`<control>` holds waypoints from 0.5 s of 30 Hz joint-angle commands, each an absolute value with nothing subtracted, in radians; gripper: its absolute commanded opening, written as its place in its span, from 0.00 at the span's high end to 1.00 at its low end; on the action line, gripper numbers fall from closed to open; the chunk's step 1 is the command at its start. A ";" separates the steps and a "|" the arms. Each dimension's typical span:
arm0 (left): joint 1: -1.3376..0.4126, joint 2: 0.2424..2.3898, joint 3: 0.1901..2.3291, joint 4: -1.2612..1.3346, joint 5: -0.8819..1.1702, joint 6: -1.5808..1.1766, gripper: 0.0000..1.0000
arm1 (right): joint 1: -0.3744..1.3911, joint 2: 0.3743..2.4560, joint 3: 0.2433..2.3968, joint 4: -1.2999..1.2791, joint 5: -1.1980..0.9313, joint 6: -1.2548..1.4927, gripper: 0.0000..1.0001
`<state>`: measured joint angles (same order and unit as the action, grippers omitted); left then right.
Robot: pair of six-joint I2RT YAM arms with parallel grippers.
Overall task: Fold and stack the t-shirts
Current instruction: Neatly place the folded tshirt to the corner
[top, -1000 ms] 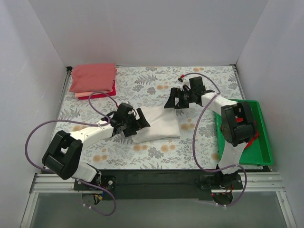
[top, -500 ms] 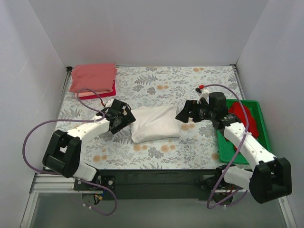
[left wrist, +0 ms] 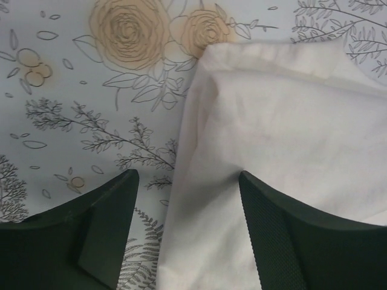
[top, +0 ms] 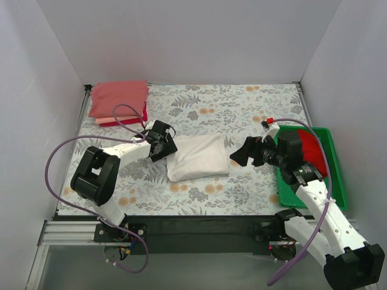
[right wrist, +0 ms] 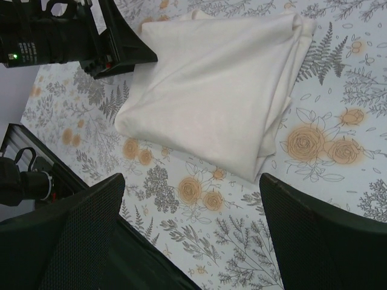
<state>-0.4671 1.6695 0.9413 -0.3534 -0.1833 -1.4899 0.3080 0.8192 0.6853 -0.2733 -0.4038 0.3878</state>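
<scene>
While the right tool is backing away toward the green tray, fingers wide apart and empty, the left tool is straddling the left edge of the folded white t-shirt at bench centre, fingers narrowing, not yet clamped. Folding looks done; moving it to the pink stack is probably coming.

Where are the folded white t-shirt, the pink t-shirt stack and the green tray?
folded white t-shirt [top: 198, 157], top view, its middle.
pink t-shirt stack [top: 118, 98], top view, top shirt's middle.
green tray [top: 335, 184], top view, bare floor.
</scene>
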 commanded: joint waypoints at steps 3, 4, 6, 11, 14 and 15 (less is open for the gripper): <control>-0.538 1.770 0.931 -0.357 -0.147 -1.480 0.46 | 0.307 0.788 0.680 -0.310 -0.397 0.411 0.02; -0.552 1.784 0.936 -0.357 -0.143 -1.482 0.51 | 0.307 0.788 0.684 -0.308 -0.400 0.411 0.02; -0.566 1.824 0.948 -0.357 -0.137 -1.482 0.67 | 0.307 0.785 0.681 -0.310 -0.396 0.411 0.02; -0.571 1.876 0.994 -0.382 -0.167 -1.467 1.00 | 0.307 0.781 0.666 -0.311 -0.377 0.393 0.02; -0.572 1.882 1.066 -0.441 -0.279 -1.431 1.00 | 0.307 0.782 0.657 -0.316 -0.356 0.373 0.02; -0.572 1.884 1.089 -0.460 -0.316 -1.418 1.00 | 0.305 0.785 0.652 -0.318 -0.342 0.367 0.02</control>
<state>-0.5621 1.8149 1.0763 -0.3176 -0.2077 -1.4685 0.3080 0.7952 0.6682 -0.3172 -0.3786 0.3893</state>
